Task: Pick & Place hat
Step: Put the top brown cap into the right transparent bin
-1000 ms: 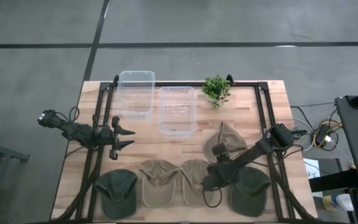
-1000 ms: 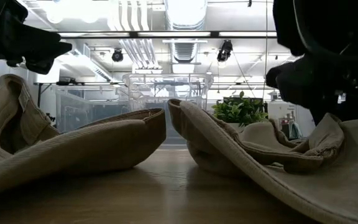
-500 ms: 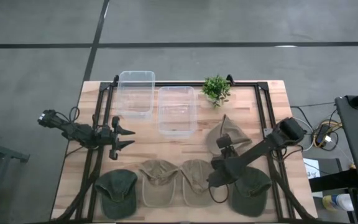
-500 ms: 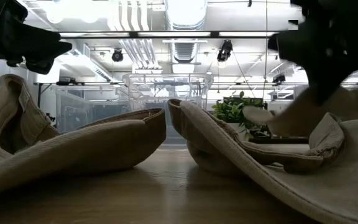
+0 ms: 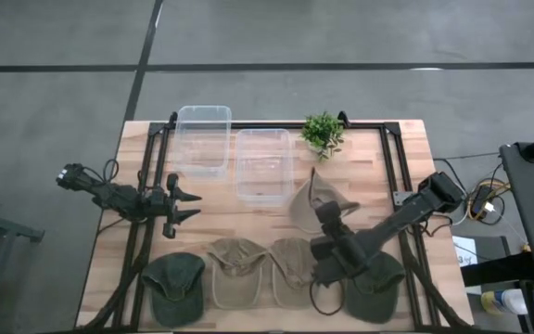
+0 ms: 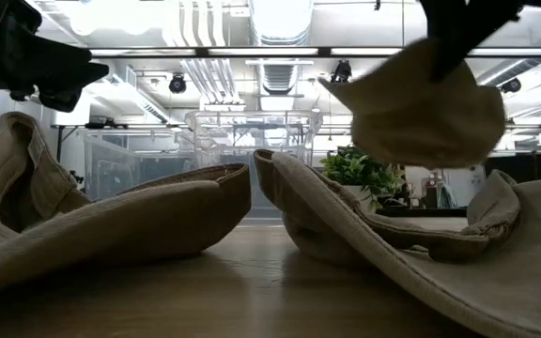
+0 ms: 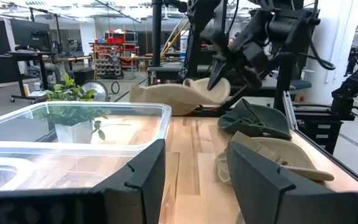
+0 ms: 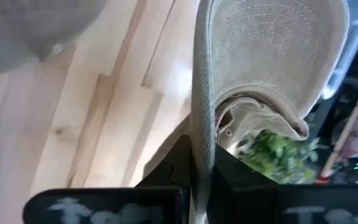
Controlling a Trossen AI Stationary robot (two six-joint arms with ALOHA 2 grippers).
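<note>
Wooden slatted table (image 5: 406,148) with black frame rails; grey floor around it; ceiling lights, ducts and shelving visible beyond in the low view. Two clear plastic bins (image 5: 202,139) (image 5: 264,165) and a small potted plant (image 5: 322,132) at the far edge. Four caps in a row at the near edge: dark green cap (image 5: 174,286), two tan caps (image 5: 233,269) (image 5: 292,269), second dark green cap (image 5: 375,284) directly under the right arm.

Right gripper (image 5: 327,215) pressed together, pinching the brim of the tan hat (image 5: 315,199); hat hanging clear of the table, just short of the nearer bin.

Left gripper (image 5: 189,205) spread, empty, well apart at the table's left side.

Versus one second ago: hat lifted off the boards and carried toward the bins; left arm unchanged.
</note>
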